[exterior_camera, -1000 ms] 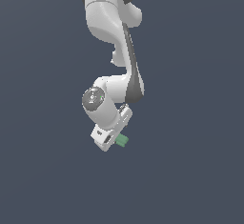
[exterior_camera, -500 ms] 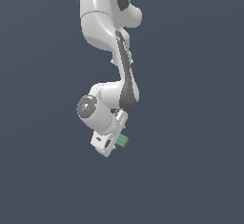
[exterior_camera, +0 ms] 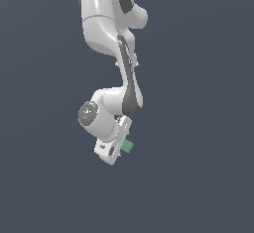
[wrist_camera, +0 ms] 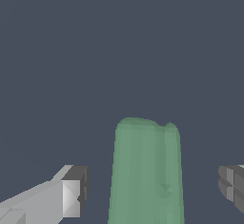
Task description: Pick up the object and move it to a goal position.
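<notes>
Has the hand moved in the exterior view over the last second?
Yes. Judged against the frame edges, the hand has shifted slightly down and toward the exterior view's left, while the green block has stayed where it was.

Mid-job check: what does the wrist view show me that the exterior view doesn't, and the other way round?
Only the wrist view shows the two fingertips standing apart from the green block, with clear gaps on both sides. Only the exterior view shows the whole white arm bending down to the gripper. Both share the green block, small beside the gripper outside, and the plain dark background.
</notes>
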`<state>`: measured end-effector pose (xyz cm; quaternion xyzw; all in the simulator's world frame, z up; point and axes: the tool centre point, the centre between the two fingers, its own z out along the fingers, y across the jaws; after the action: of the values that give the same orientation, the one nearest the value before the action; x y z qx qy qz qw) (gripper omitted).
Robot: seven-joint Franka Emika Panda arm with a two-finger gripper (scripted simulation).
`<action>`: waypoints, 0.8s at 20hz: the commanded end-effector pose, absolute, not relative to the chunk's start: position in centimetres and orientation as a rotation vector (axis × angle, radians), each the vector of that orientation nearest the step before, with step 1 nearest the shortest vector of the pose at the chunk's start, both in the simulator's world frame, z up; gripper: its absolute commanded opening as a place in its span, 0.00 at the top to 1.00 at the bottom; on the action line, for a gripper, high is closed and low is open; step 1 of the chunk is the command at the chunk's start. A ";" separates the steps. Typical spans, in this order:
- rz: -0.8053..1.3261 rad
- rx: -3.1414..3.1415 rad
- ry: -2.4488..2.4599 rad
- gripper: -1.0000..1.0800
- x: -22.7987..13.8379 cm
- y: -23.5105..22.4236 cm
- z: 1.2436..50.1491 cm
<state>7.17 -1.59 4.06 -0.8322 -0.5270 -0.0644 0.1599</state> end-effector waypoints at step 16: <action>-0.186 -2.374 -1.510 1.00 6.9 -0.6 1.2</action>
<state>7.39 -0.96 1.96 -0.8322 -0.5277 -0.0696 0.1552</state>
